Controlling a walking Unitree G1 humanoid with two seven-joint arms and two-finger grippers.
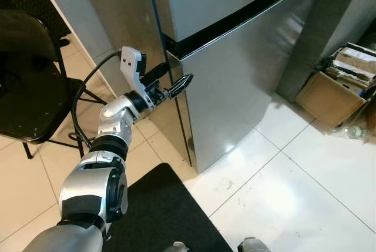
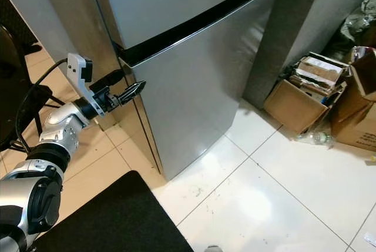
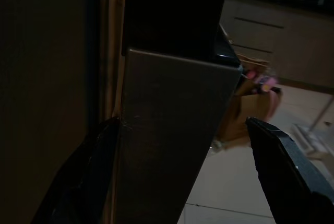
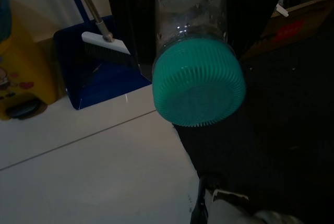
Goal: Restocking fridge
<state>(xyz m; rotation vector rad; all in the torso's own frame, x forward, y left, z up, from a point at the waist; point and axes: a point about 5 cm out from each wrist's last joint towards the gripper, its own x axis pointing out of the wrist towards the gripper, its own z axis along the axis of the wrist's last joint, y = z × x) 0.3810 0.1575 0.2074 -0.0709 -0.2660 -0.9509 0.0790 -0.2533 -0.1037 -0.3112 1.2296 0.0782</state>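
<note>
a: beside the fridge (image 1: 247,81), on the robot's right, what sits in those boxes?

b: an open cardboard box (image 2: 299,102) on the white tile floor (image 2: 276,193) holds a stack of flattened card and papers. more boxes (image 2: 358,117) stand just beside it, and a clear plastic bottle (image 2: 317,138) lies on the tiles in front of them.

a: and on the other side?

b: a dark chair (image 1: 29,81) stands near the fridge's left flank, and a black mat (image 1: 164,217) lies on the floor before the door.

a: how does the fridge look?

b: tall, brushed steel, two doors with a black gap between them. both doors look closed.

a: where is the left claw (image 1: 179,86)?

b: raised at the left front corner of the fridge, just under the black gap, at the top edge of the lower door. its fingers (image 3: 284,156) are spread wide in the left wrist view, one on each side of the door's corner, with nothing held between them.

a: and the right claw?

b: its wrist view shows a clear bottle (image 4: 190,15) with a ribbed teal cap (image 4: 199,83) lying along the fingers and apparently gripped, though the fingers sit in shadow and their spread can't be told. behind it, a blue dustpan (image 4: 99,72) with a brush (image 4: 107,44) and a yellow container (image 4: 21,67) stand on the tiles.
</note>
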